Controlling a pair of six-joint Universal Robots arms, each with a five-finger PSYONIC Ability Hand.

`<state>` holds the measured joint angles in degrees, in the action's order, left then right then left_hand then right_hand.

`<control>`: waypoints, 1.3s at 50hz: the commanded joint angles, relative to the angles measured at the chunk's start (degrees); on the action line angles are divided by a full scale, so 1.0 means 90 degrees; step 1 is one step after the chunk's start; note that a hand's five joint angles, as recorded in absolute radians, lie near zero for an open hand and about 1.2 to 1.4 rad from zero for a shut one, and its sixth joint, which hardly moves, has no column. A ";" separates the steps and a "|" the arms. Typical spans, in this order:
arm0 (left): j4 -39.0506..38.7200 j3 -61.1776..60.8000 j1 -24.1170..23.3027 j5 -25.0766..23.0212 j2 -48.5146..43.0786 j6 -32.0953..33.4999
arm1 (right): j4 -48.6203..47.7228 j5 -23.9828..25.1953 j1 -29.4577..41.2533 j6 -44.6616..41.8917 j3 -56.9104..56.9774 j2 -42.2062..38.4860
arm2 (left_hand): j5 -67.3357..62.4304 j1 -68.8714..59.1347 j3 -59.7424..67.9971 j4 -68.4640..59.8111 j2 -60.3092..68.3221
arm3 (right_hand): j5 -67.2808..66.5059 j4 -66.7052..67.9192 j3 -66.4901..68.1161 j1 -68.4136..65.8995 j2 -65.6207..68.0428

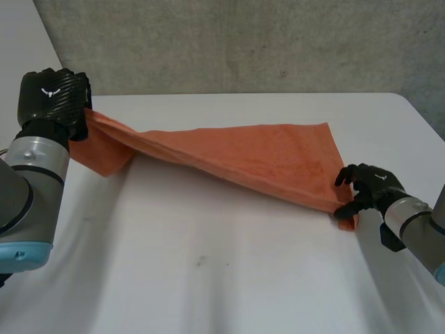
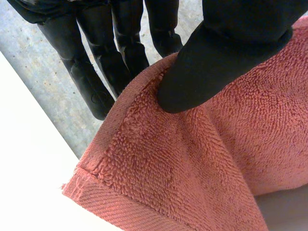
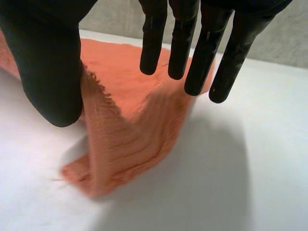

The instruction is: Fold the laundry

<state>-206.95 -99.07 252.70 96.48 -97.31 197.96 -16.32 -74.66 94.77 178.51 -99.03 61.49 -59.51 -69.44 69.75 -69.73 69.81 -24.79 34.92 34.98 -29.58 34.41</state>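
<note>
At the far left of the head view, the left hand (image 1: 54, 97) is raised above the white table (image 1: 208, 278) on its grey arm (image 1: 28, 188). It is clamped on 1 corner of the orange towel (image 1: 243, 160). The left wrist view shows the grip: the thumb (image 2: 226, 53) presses into the terry pile on one side and the fingers (image 2: 86, 72) run straight down behind the cloth, so the hemmed corner is pinched between them.

From that corner the towel slopes down to the right in a long fold. A short flap hangs below the left hand onto the table, and the wide middle lies flat on the tabletop. Its far edge runs toward the grey wall (image 1: 243, 42).

At the right, the towel narrows to a corner at the right hand (image 1: 368, 191), which is low over the table. In the right wrist view this hand (image 3: 48, 62) is released, with fingers (image 3: 192, 43) straight and spread. The corner stands in a small upright fold between them and the thumb. Its frayed edge seems to lean on the thumb, though contact is hard to judge.
</note>
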 commanded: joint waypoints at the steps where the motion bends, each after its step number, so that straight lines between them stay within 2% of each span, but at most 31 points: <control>1: 0.0007 -0.0027 0.0027 0.0022 0.0002 -0.0052 | -0.0248 -0.0445 -0.0032 -0.0186 0.0144 -0.0084 | -0.1165 -0.1174 0.1139 -0.1141 0.1132 | -0.1198 0.1184 0.1177 -0.1777 0.1241; 6: 0.0046 -0.0066 0.0173 0.0013 0.0002 -0.0149 | -0.0170 -0.0503 -0.0101 -0.0177 0.0377 -0.0357 | -0.1165 -0.1174 0.1139 -0.1141 0.1132 | -0.2187 0.2173 0.2166 -0.2766 0.2229; 10: 0.0104 -0.0056 0.0223 0.0013 0.0002 -0.0238 | -0.0024 -0.0504 -0.0188 -0.0108 0.0456 -0.0475 | -0.1165 -0.1174 0.1139 -0.1141 0.1132 | -0.2263 0.2249 0.2242 -0.2843 0.2306; 15: 0.0163 -0.0076 0.0311 0.0013 0.0002 -0.0296 | 0.0641 -0.0435 -0.0286 -0.0098 0.0525 -0.0475 | -0.1165 -0.1174 0.1139 -0.1141 0.1132 | -0.1609 0.1595 0.1588 -0.2188 0.1652; 18: 0.0173 -0.0095 0.0369 0.0013 -0.0008 -0.0296 | 0.0952 -0.0358 -0.0296 -0.0050 0.0554 -0.0446 | -0.1165 -0.1174 0.1139 -0.1141 0.1132 | -0.0530 0.0516 0.0509 -0.1109 0.0573; 23: 0.0212 -0.0086 0.0477 0.0013 -0.0066 -0.0296 | 0.1002 -0.0201 -0.0316 0.0146 0.0534 -0.0407 | -0.1165 -0.1174 0.1139 -0.1141 0.1132 | -0.0806 0.0792 0.0784 -0.1385 0.0848; 24: 0.0212 -0.0086 0.0477 0.0013 -0.0066 -0.0296 | 0.1002 -0.0162 -0.0335 0.0175 0.0534 -0.0407 | -0.1165 -0.1174 0.1139 -0.1141 0.1132 | -0.1472 0.1458 0.1451 -0.2051 0.1514; 25: 0.0221 -0.0076 0.0477 0.0013 -0.0086 -0.0296 | 0.1002 -0.0162 -0.0335 0.0175 0.0534 -0.0407 | -0.1165 -0.1174 0.1139 -0.1141 0.1132 | -0.1478 0.1464 0.1457 -0.2057 0.1521; 26: 0.0222 -0.0076 0.0477 0.0013 -0.0086 -0.0296 | 0.0993 -0.0133 -0.0374 0.0185 0.0525 -0.0407 | -0.1165 -0.1174 0.1139 -0.1141 0.1132 | -0.2829 0.2815 0.2808 -0.3408 0.2872; 27: 0.0251 -0.0086 0.0467 0.0013 -0.0095 -0.0296 | 0.0973 -0.0113 -0.0403 0.0185 0.0515 -0.0397 | -0.1165 -0.1174 0.1139 -0.1141 0.1132 | -0.5001 0.4987 0.4980 -0.5580 0.5043; 31: 0.0445 -0.0115 0.0457 0.0013 -0.0095 -0.0296 | 0.0807 -0.0074 -0.0433 0.0185 0.0437 -0.0377 | -0.1165 -0.1174 0.1139 -0.1141 0.1132 | -0.5023 0.5009 0.5002 -0.5602 0.5065; 34: 0.0640 -0.0134 0.0467 0.0013 -0.0095 -0.0306 | 0.0612 0.0073 -0.0501 0.0097 0.0310 -0.0036 | -0.1165 -0.1174 0.1139 -0.1141 0.1132 | -0.5023 0.5009 0.5002 -0.5602 0.5065; 36: 0.0777 -0.0154 0.0457 0.0013 -0.0076 -0.0306 | 0.0563 0.0335 -0.0521 0.0077 0.0203 0.0810 | -0.1165 -0.1174 0.1139 -0.1141 0.1132 | -0.5023 0.5009 0.5002 -0.5602 0.5065; 42: 0.1353 -0.0193 0.0389 0.0022 0.0060 -0.0287 | 0.0700 0.0698 -0.0589 -0.0079 0.0300 0.1830 | -0.1165 -0.1174 0.1139 -0.1141 0.1132 | -0.5023 0.5009 0.5002 -0.5602 0.5065; 44: 0.1548 -0.0183 0.0389 0.0013 0.0177 -0.0277 | 0.1185 0.0979 -0.0725 -0.0593 0.0455 0.2539 | -0.1165 -0.1174 0.1139 -0.1141 0.1132 | -0.5023 0.5009 0.5002 -0.5602 0.5065; 47: 0.1997 -0.0183 0.0398 0.0013 0.0470 -0.0277 | 0.1559 0.1098 -0.0804 -0.1007 0.0544 0.2835 | -0.1165 -0.1174 0.1139 -0.1141 0.1132 | -0.5023 0.5009 0.5002 -0.5602 0.5065; 49: 0.2279 -0.0193 0.0408 0.0003 0.0606 -0.0277 | 0.2404 0.1176 -0.0930 -0.2046 0.0826 0.3176 | -0.1165 -0.1174 0.1139 -0.1141 0.1132 | -0.5023 0.5009 0.5002 -0.5602 0.5065; 50: 0.2553 -0.0193 0.0418 0.0003 0.0685 -0.0267 | 0.2409 0.1176 -0.0931 -0.2051 0.0827 0.3177 | -0.1165 -0.1174 0.1139 -0.1141 0.1132 | -0.5023 0.5009 0.5002 -0.5602 0.5065; 51: 0.2555 -0.0193 0.0418 0.0003 0.0686 -0.0267 | 0.2882 0.1205 -0.0941 -0.2670 0.0953 0.3235 | -0.1165 -0.1174 0.1139 -0.1141 0.1132 | -0.5023 0.5009 0.5002 -0.5602 0.5065; 52: 0.2836 -0.0222 0.0408 0.0012 0.0753 -0.0248 | 0.3370 0.1196 -0.0941 -0.3247 0.1051 0.3246 | -0.1165 -0.1174 0.1139 -0.1141 0.1132 | -0.5023 0.5009 0.5002 -0.5602 0.5065; 53: 0.3129 -0.0242 0.0408 0.0013 0.0812 -0.0238 | 0.3375 0.1196 -0.0941 -0.3253 0.1052 0.3246 | -0.1165 -0.1174 0.1139 -0.1141 0.1132 | -0.5023 0.5009 0.5002 -0.5602 0.5065; 55: 0.3422 -0.0261 0.0399 0.0022 0.0822 -0.0228 | 0.4269 0.1118 -0.0931 -0.4399 0.1178 0.3178 | -0.1165 -0.1174 0.1139 -0.1141 0.1132 | -0.5023 0.5009 0.5002 -0.5602 0.5065; 56: 0.3425 -0.0261 0.0399 0.0022 0.0822 -0.0228 | 0.4274 0.1118 -0.0931 -0.4405 0.1179 0.3177 | -0.1165 -0.1174 0.1139 -0.1141 0.1132 | -0.5023 0.5009 0.5002 -0.5602 0.5065; 57: 0.3705 -0.0310 0.0418 0.0022 0.0822 -0.0209 | 0.4612 0.1060 -0.0941 -0.4927 0.1198 0.3148 | -0.1165 -0.1174 0.1139 -0.1141 0.1132 | -0.5023 0.5009 0.5002 -0.5602 0.5065; 58: 0.3940 -0.0349 0.0437 0.0022 0.0813 -0.0199 | 0.4616 0.1059 -0.0941 -0.4932 0.1198 0.3148 | -0.1165 -0.1174 0.1139 -0.1141 0.1132 | -0.5023 0.5009 0.5002 -0.5602 0.5065; 60: 0.4116 -0.0388 0.0447 0.0022 0.0793 -0.0189 | 0.5014 0.0865 -0.0931 -0.5672 0.1189 0.2945 | -0.1165 -0.1174 0.1139 -0.1141 0.1132 | -0.5023 0.5009 0.5002 -0.5602 0.5065; 61: 0.4195 -0.0427 0.0457 0.0013 0.0755 -0.0189 | 0.5016 0.0864 -0.0931 -0.5675 0.1189 0.2943 | -0.1165 -0.1174 0.1139 -0.1141 0.1132 | -0.5023 0.5009 0.5002 -0.5602 0.5065; 63: 0.4196 -0.0437 0.0467 0.0013 0.0706 -0.0189 | 0.5065 0.0456 -0.0921 -0.5995 0.1189 0.2370 | -0.1165 -0.1174 0.1139 -0.1141 0.1132 | -0.5023 0.5009 0.5002 -0.5602 0.5065; 65: 0.4186 -0.0437 0.0467 -0.0007 0.0598 -0.0160 | 0.5045 0.0279 -0.0902 -0.6055 0.1208 0.2135 | -0.1165 -0.1174 0.1139 -0.1141 0.1132 | -0.5023 0.5009 0.5002 -0.5602 0.5065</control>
<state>-170.97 -102.40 256.68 96.64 -90.10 196.18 27.47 -66.70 86.28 129.75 -88.16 88.10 -59.51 -69.41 69.75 -69.73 69.81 -51.28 68.29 67.93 -57.45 67.81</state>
